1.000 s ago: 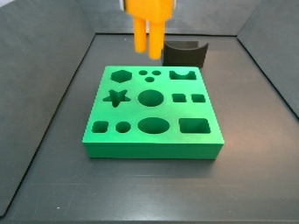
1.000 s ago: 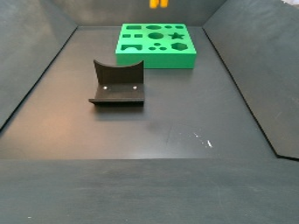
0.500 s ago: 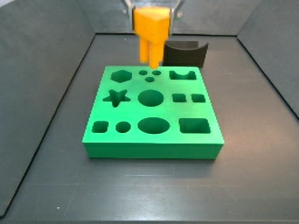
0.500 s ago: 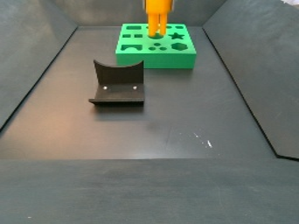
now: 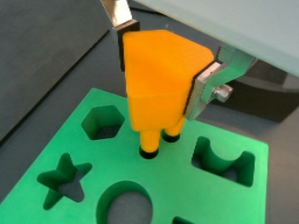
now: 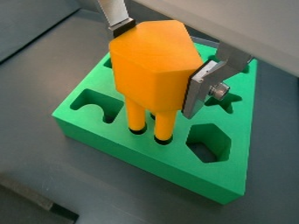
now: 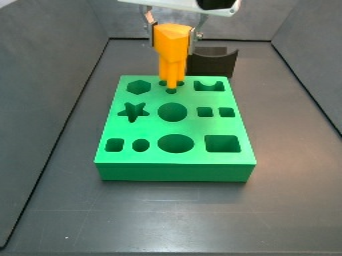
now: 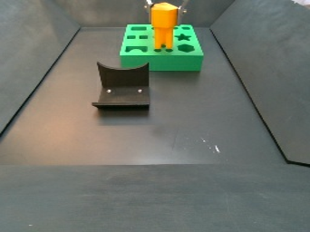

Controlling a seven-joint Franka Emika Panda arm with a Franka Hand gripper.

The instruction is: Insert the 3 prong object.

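My gripper (image 5: 160, 66) is shut on the orange-yellow 3 prong object (image 5: 158, 79), holding its blocky top upright. It also shows in a wrist view (image 6: 146, 74) and in both side views (image 7: 170, 45) (image 8: 162, 18). Its prongs (image 5: 153, 144) reach down into the small round holes near the far edge of the green block (image 7: 174, 135), with their tips just inside the holes (image 6: 162, 136). The silver fingers (image 6: 201, 83) press on two opposite sides of the piece. The green block also shows in a side view (image 8: 161, 50).
The green block has several shaped holes: a star (image 7: 132, 111), a large circle (image 7: 174, 111), squares (image 7: 225, 143), a hexagon (image 5: 103, 122). A dark curved block (image 7: 211, 58) stands behind it; it shows too in a side view (image 8: 121, 86). Dark walls enclose the floor.
The gripper has come down with the 3 prong object, from above the far edge of the green block to the prongs entering the small round holes.
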